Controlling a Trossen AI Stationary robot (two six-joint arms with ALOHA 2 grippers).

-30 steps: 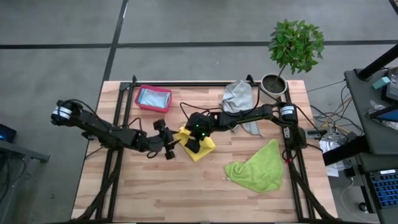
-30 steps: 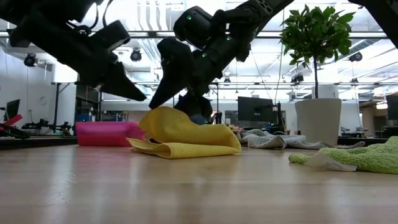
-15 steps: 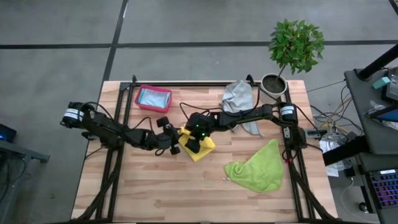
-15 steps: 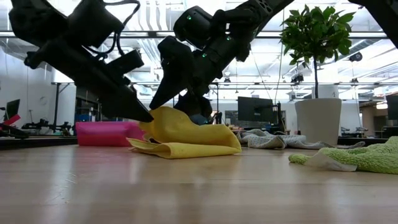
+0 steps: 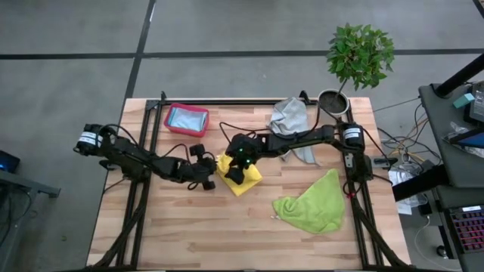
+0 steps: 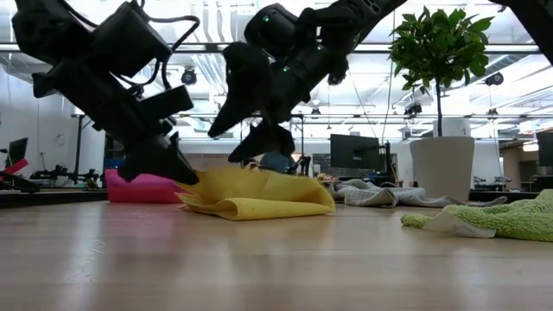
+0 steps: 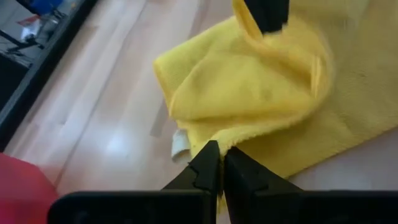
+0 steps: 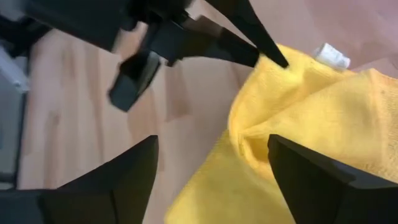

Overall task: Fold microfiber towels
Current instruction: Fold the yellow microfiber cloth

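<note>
A crumpled yellow towel [image 5: 243, 174] lies on the wooden table near its middle, with a white label [image 7: 180, 142] at its left edge. My left gripper [image 7: 221, 155] reaches in from the left and is shut at that edge. My right gripper [image 8: 211, 142] hangs open just above the towel [image 6: 259, 194], its fingers on either side of a fold and, as far as I can see, touching nothing. A lime green towel [image 5: 310, 202] lies bunched at the near right. A grey towel [image 5: 291, 121] lies at the far right. My left gripper pinches the yellow towel's left edge [image 7: 252, 152], close to the white label, between its two fingertips. The fingers [image 6: 177, 168] slant down from the table's left. I cannot tell whether they have one layer or several. The towel lies on the table, slack.
A pink bin [image 5: 186, 119] with a light blue cloth inside stands at the far left. A potted plant [image 5: 355, 64] stands at the far right corner. Bare wood lies along the near edge.
My left gripper has come down and toward the yellow towel from the left, and has shut on its left edge. The towel's raised fold under my right gripper has sunk flatter.
</note>
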